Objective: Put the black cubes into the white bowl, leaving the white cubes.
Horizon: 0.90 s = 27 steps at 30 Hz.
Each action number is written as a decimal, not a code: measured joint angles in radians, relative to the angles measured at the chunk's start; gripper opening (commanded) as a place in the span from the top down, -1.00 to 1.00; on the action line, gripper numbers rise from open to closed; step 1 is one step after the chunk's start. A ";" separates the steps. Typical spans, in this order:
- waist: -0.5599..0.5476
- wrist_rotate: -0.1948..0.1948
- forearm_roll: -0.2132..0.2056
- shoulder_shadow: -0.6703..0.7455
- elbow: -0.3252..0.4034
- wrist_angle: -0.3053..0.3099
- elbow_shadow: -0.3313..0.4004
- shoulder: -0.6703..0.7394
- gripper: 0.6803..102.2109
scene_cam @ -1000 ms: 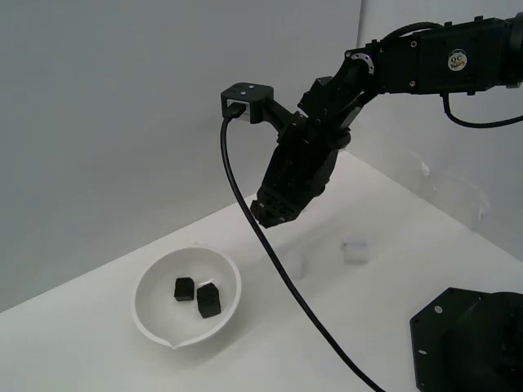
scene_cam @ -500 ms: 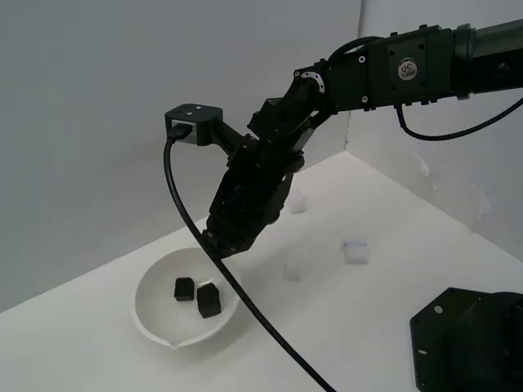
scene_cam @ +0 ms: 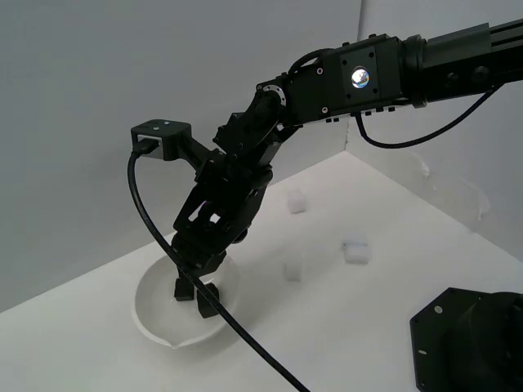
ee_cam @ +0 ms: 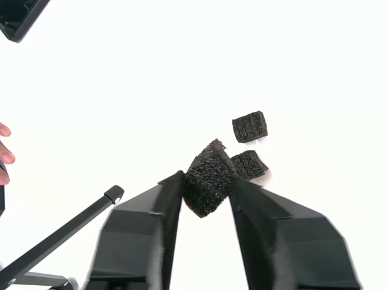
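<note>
Gripper (ee_cam: 207, 184): I see its fingers pinching one black cube (ee_cam: 208, 179), poised over the white bowl (scene_cam: 155, 320).
Bowl contents: two black cubes (ee_cam: 249, 126) on the hollow's floor, near each other.
Beyond: three white cubes (scene_cam: 356, 251) on the table (scene_cam: 368, 327), well apart.

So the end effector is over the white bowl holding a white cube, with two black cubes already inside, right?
Not quite: the cube held in the end effector is black, as the wrist view shows. It is over the white bowl, and two black cubes already lie inside.

Two black cubes (ee_cam: 249, 126) in white bowl (scene_cam: 151, 320); third cube (ee_cam: 208, 179) gripper-held (ee_cam: 205, 187); white cubes (scene_cam: 356, 251) outside.
</note>
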 measured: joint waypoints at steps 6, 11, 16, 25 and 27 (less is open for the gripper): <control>-0.002 0.000 -0.008 0.000 0.000 0.000 0.000 0.000 -0.66; -0.002 0.000 -0.015 0.000 0.000 0.000 0.000 0.002 -0.86; -0.002 0.009 -0.014 0.003 0.000 0.000 0.000 0.003 -0.86; 0.124 0.032 -0.011 0.120 0.014 0.032 0.017 0.121 -0.86; 0.164 0.041 0.002 0.146 0.031 0.032 0.032 0.147 -0.82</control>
